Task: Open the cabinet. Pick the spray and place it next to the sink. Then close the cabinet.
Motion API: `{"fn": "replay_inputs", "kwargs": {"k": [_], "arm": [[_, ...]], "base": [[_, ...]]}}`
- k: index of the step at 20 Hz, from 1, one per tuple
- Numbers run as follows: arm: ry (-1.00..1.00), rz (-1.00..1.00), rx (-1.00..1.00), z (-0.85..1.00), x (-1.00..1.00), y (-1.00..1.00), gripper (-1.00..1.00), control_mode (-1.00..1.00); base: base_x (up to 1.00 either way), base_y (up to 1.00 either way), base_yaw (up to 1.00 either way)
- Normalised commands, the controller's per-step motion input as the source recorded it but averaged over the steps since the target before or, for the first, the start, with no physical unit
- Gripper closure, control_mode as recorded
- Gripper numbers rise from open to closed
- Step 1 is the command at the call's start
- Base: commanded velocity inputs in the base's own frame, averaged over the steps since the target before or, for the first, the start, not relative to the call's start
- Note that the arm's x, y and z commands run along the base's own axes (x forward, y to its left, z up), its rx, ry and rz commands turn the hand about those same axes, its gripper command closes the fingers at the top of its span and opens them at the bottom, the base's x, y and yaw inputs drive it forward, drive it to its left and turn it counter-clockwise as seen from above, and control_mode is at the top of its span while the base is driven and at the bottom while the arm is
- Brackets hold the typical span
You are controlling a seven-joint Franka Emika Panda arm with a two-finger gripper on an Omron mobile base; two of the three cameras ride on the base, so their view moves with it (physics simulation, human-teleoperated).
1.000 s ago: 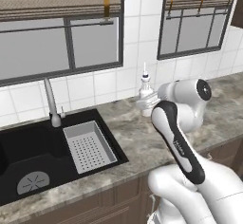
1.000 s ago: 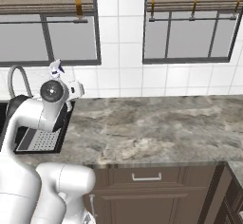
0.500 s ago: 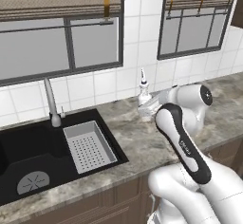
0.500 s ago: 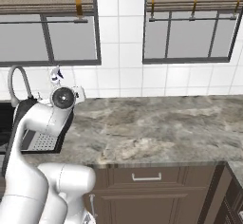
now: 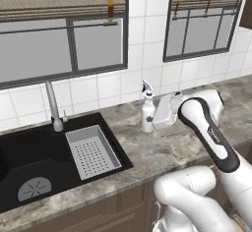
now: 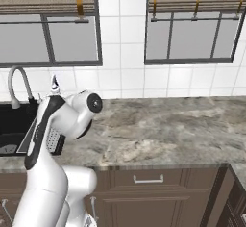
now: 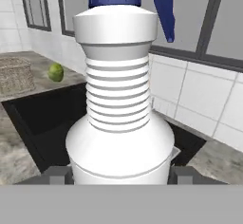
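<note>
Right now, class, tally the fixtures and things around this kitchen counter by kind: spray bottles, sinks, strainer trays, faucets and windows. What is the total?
white plastic spray bottle: 1
black recessed sink basin: 1
grey perforated strainer tray: 1
slim silver faucet: 1
dark-framed window: 3
Total: 7

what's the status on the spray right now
Hand jaws around the spray, base still in the air above the counter right of the sink. Grip or release unclear. Nothing in the way.
</note>
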Motion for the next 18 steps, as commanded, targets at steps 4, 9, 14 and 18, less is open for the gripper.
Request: {"fn": "replay_inputs", "kwargs": {"k": [4, 9, 14, 18], "arm": [[0.02, 0.36, 0.0, -0.09, 0.0, 0.0, 1.0, -1.0], [0.0, 0.22, 0.0, -0.06, 0.15, 0.0, 1.0, -1.0], [0.01, 0.1, 0.0, -0.26, 0.14, 0.05, 1.0, -1.0], [0.07, 0.0, 0.0, -0.42, 0.26, 0.0, 1.0, -1.0]], "base": [[0.0, 0.0, 0.0], [0.0, 0.0, 0.0], [0.0, 0.0, 0.0], [0.0, 0.0, 0.0]]}}
